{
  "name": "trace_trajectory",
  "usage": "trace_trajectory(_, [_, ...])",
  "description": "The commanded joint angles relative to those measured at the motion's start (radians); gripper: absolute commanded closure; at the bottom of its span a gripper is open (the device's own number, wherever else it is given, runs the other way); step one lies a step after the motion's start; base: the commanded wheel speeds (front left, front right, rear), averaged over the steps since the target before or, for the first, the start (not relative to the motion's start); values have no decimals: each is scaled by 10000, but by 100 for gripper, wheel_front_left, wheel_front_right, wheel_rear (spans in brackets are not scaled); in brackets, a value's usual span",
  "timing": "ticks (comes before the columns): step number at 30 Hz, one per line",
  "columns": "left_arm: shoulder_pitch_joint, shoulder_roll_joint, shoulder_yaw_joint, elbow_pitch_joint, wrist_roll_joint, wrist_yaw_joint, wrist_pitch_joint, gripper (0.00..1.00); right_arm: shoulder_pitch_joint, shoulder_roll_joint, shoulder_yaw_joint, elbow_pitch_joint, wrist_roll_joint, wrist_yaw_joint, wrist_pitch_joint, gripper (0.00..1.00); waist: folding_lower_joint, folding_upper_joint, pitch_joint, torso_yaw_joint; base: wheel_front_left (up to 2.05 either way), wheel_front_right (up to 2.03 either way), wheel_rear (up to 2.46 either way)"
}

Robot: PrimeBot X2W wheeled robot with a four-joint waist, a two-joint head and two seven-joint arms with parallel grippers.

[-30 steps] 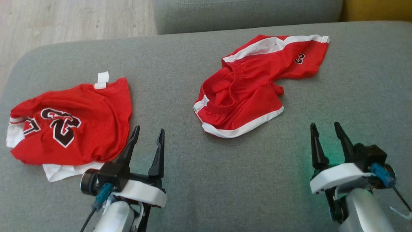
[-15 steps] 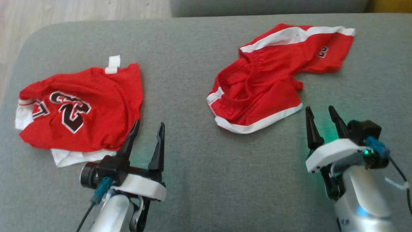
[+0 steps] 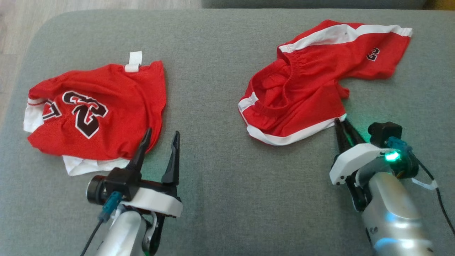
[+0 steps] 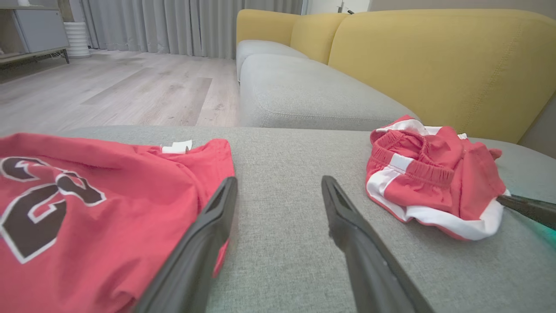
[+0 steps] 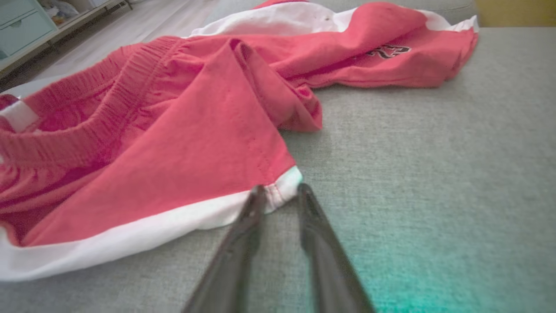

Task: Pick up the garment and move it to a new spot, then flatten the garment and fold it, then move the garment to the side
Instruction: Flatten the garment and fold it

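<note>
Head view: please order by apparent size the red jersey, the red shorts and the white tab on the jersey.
Tied first: red shorts and red jersey. They look about alike and both are crumpled, so I do not rank them.
Last: white tab, by far the smallest.

The shorts (image 3: pixel 305 89): red, white side stripe, red hems, small black mark outlined white. The jersey (image 3: pixel 117 106): red, large black numerals edged white, white trim and tab. The cushion (image 3: pixel 213 71): plain grey weave. The sofa backrest (image 4: pixel 434 56): mustard yellow. The floor (image 4: pixel 108 87): pale wood grain.
</note>
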Motion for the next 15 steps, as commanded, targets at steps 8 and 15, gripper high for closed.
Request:
trace_trajectory(8, [-180, 64, 624, -252, 208, 6, -95, 0, -155, 20, -616, 264, -283, -7, -732, 100, -1, 0, -375, -511, 0, 0, 0])
trace_trajectory(15, [101, 31, 761, -305, 253, 13, -95, 0, 489, 20, -2687, -276, -1188, -7, -934, 100, -1, 0, -812, -930, 0, 0, 0])
